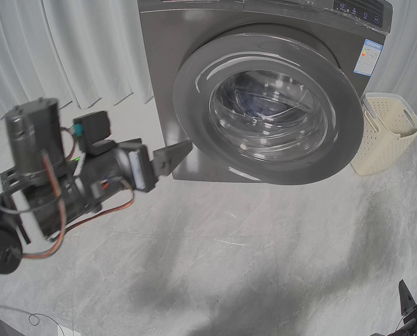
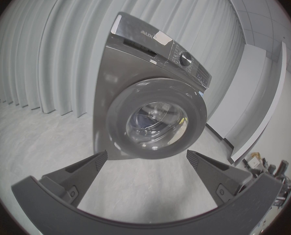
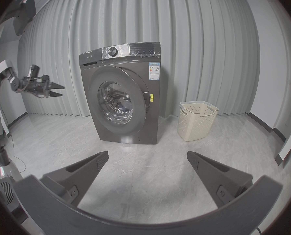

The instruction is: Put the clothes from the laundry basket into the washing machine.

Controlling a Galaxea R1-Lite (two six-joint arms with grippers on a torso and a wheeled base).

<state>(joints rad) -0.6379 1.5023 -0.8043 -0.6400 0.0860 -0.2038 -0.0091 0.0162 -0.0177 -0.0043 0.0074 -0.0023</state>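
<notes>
1. In the head view, the washing machine (image 1: 194, 47) is seen at the upper middle, with the laundry basket (image 1: 388, 131) at the right edge, just beside it.
2. The machine's whole front is added by the right wrist view.
3. The left gripper (image 1: 171, 157), at the left middle near the door (image 1: 269, 113), is held released and empty.
4. The right gripper (image 1: 416, 285), at the lower right corner, is likewise spread and empty.
5. A dark bluish shape is seen behind the door glass. Whether it is clothing cannot be told.
</notes>
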